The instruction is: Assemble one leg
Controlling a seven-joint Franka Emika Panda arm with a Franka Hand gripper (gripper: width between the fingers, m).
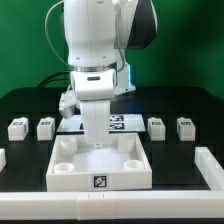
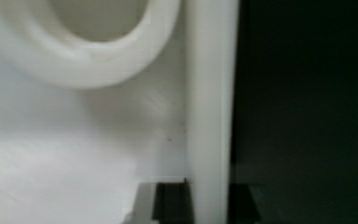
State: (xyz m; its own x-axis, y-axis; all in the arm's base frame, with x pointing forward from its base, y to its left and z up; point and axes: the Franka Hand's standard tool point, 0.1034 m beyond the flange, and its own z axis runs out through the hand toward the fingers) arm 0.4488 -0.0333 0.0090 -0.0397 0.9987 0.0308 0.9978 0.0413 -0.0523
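Note:
Several legs lie apart on the black table, none in my gripper: two at the exterior view's left [image 1: 17, 127] [image 1: 45, 127] and two at its right [image 1: 156, 126] [image 1: 185, 126]. The large white tray-like piece [image 1: 72, 177] with round corner sockets lies in front. My gripper [image 1: 95, 138] reaches down onto its far wall. In the wrist view the gripper [image 2: 208, 195] straddles that wall [image 2: 211, 90]. A dark finger [image 2: 167, 205] sits against each side of it. A round socket [image 2: 87, 40] is close beside. No leg shows in the wrist view.
The marker board [image 1: 122, 122] lies behind the tray-like piece, partly hidden by the arm. A white rail [image 1: 210, 165] runs along the exterior view's right and a short white piece [image 1: 3, 157] sits at its left edge. A green wall stands behind.

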